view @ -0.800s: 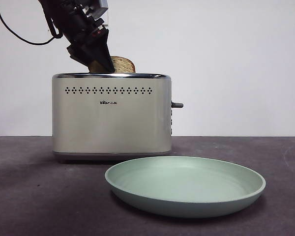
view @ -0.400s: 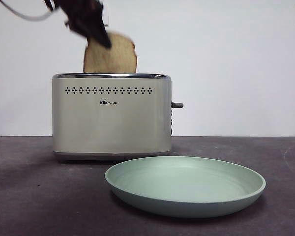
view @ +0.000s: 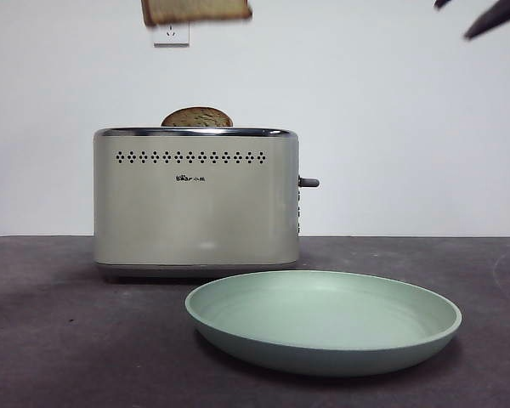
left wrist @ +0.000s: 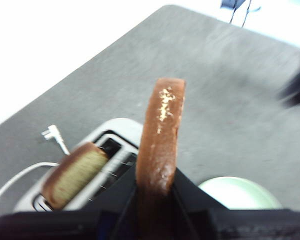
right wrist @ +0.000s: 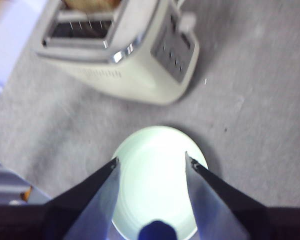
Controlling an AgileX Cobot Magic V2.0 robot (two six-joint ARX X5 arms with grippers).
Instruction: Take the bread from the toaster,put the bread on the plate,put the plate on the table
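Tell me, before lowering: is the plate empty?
Empty: the plate shows bare green; the bread is in the left tool.

Bread (view: 195, 10) high above the toaster (view: 195, 200) (another slice (view: 196, 117) inside), plate (view: 323, 321) in front on the table (view: 59, 340).

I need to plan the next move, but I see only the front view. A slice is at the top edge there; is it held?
Observer: Yes. In the left wrist view the left tool is shut on the bread, edge-on, lifted clear above the toaster.
Operator: Is the toaster now without bread?
Observer: No. A second, darker slice stands in one slot.
Operator: And the dark tip at the top right corner?
Observer: That matches the right tool. Its wrist view shows it open, above the plate.
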